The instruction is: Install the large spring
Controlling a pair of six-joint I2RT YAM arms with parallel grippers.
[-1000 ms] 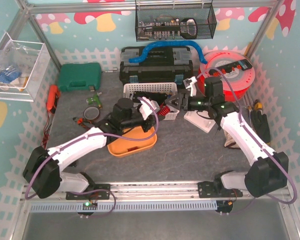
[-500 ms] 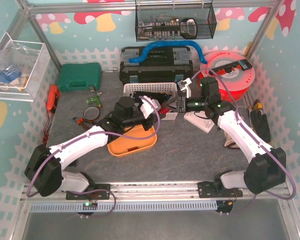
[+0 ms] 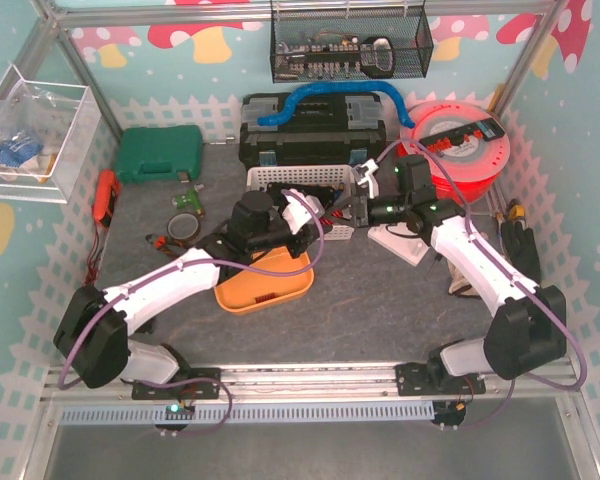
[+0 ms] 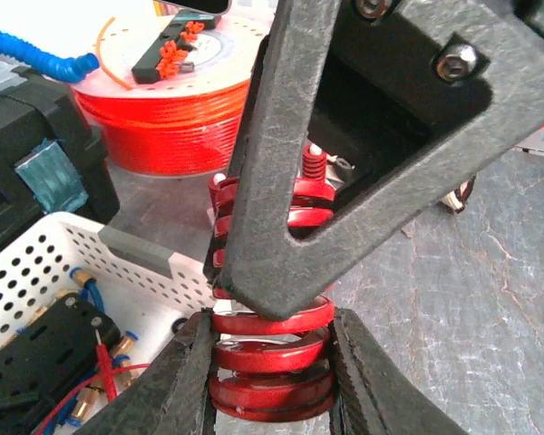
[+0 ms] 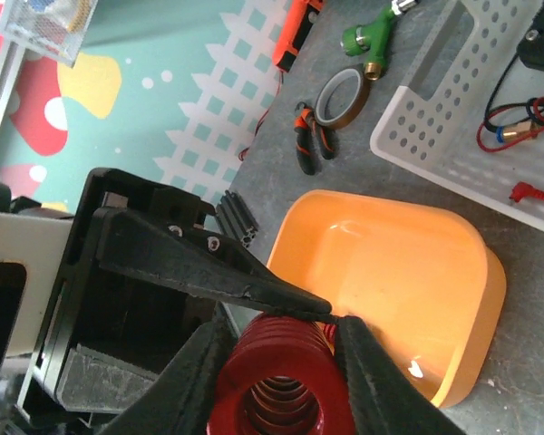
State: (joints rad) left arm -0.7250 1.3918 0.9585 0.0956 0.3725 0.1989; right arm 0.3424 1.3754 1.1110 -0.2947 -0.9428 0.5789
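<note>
both arms meet in the air over the right end of the white basket (image 3: 280,178), and the red spring (image 4: 270,319) hangs between them, off the table (image 4: 490,299). the left gripper (image 4: 270,381) is clamped on the spring's end coils, its two pads pressed on either side. the right gripper (image 5: 286,390) is closed on the same spring from the other end, and in the left wrist view one of its fingers crosses the coils just above the left pads

the main risk, as i judge it, is that double hold. if the arms move out of step, the spring gets bent or twisted between them and could snap out of one grip. round, ridged coils give the pads little flat to bite on, so a slip is likely. a dropped spring could land among the wires in the basket or in the orange tray (image 5: 390,272). the fingers also sit very close, so opening or pulling away crooked could knock one gripper against the other. i cannot tell where the spring mounts
</note>
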